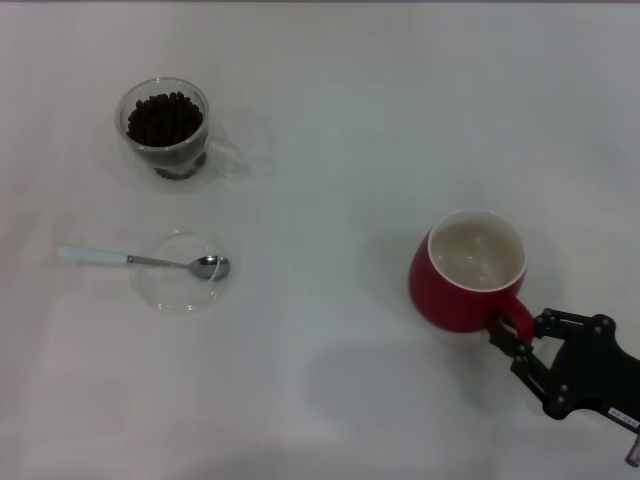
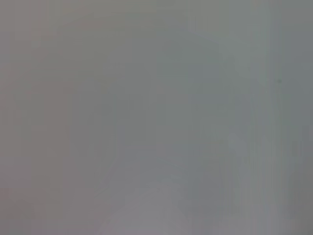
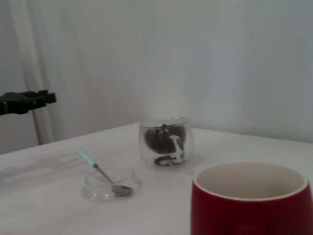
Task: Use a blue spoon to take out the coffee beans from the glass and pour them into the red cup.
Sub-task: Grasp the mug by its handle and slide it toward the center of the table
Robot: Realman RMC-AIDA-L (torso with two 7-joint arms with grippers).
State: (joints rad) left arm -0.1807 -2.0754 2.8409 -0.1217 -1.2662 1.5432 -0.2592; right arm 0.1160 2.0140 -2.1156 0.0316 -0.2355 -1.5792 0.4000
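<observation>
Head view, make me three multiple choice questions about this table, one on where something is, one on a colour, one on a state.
1. Where does the bowl of the blue spoon rest?
A. In the flat clear glass dish
B. In the red cup
C. Among the beans

2. What colour is the inside of the red cup?
A. Black
B. Cream-white
C. Blue

3. What state is the glass in?
A. Empty
B. Tipped on its side
C. Upright, holding coffee beans

Answers: 1 A, the spoon's metal bowl lies in the dish while its pale handle sticks out over the rim. 2 B, the cup's interior shows pale and empty. 3 C, dark beans fill the standing glass. The right gripper sits at the red cup's handle; the left gripper is not in view.
</observation>
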